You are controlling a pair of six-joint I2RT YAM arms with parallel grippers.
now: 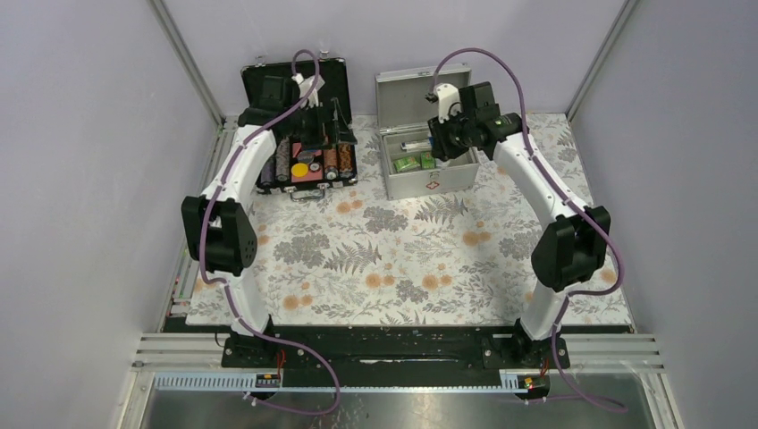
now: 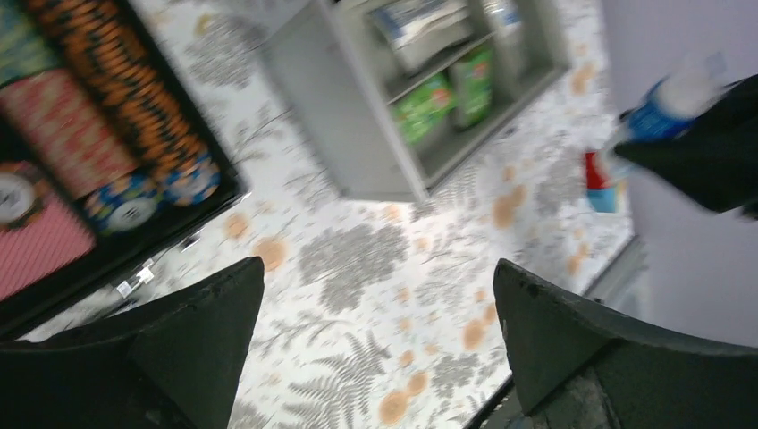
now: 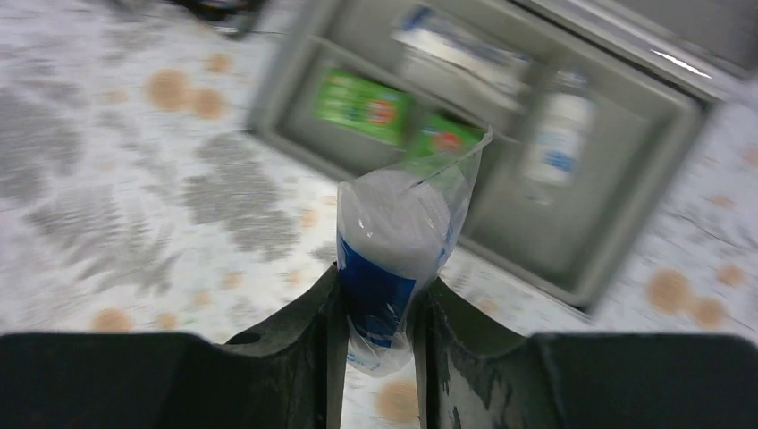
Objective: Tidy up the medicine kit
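- Black case [image 1: 304,134]: lies open just to the left of the medicine kit, with rows of coloured poker chips [image 1: 308,165] in it.
- Left gripper [image 2: 377,268]: in the top view it sits above the black case, left of the kit. Its fingers [image 2: 206,322] are spread wide with nothing between them; through the gap we see only the printed cloth. The left wrist view is blurred.
- Tablecloth [image 1: 402,259]: fern and orange flower print. The kit and the black case both stand on its far part.
- Medicine kit [image 1: 429,179]: grey metal box at the far middle of the cloth, with its lid [image 1: 402,94] upright behind it and a small red mark [image 1: 433,185] on its front wall.
- Kit contents: two green packets [image 3: 362,105] lie side by side in a front compartment. A white bottle [image 3: 559,134] with a blue label lies in the right-hand compartment. The right wrist view is too blurred for us to read any labels.
- Right gripper [image 3: 380,277]: it is over the right-hand part of the kit in the top view. The jaws are narrow, clamped on a white-and-blue item in a clear bag [image 3: 393,223].
- Bagged item: it points down towards the kit, raised above the compartments. We cannot tell what it is.
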